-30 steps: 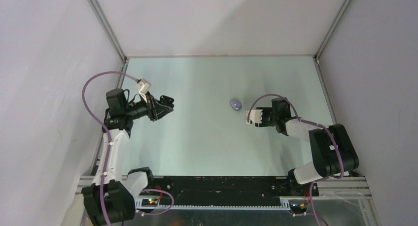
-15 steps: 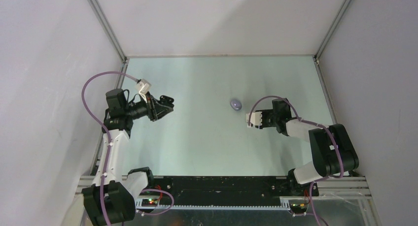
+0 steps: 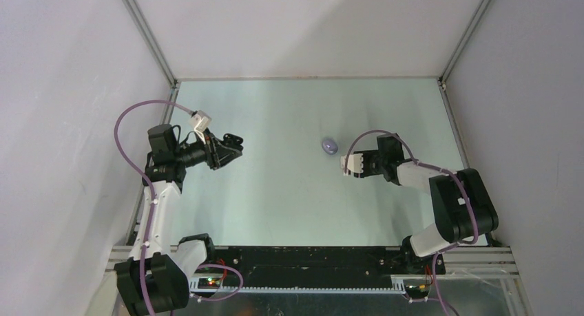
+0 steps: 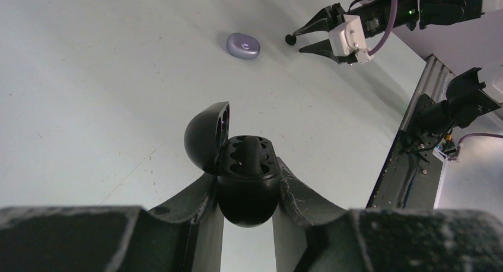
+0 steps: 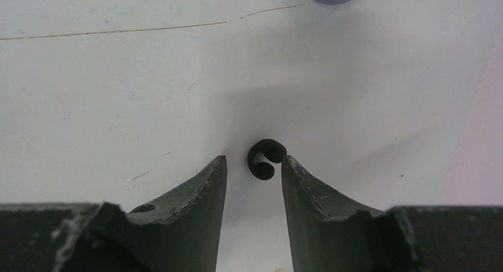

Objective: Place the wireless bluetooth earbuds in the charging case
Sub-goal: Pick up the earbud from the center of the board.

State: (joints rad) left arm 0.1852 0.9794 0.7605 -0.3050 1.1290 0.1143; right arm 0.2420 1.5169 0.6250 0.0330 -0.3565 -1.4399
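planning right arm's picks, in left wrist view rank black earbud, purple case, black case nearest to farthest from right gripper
From the right gripper:
1. black earbud, between its open jaws
2. purple case, just beyond its tips
3. black case, far across, in the left gripper

A glossy black charging case [image 4: 246,192] sat open, lid tipped up, clamped in the left gripper [image 4: 246,177]. A tiny black earbud [image 5: 266,159] lay between the right gripper's [image 5: 254,162] parted fingers. A closed purple case [image 3: 330,146] rested just beyond.

High view from the near edge; two low wrist views along the table [image 3: 275,192], purple case [image 4: 243,45] common to all.
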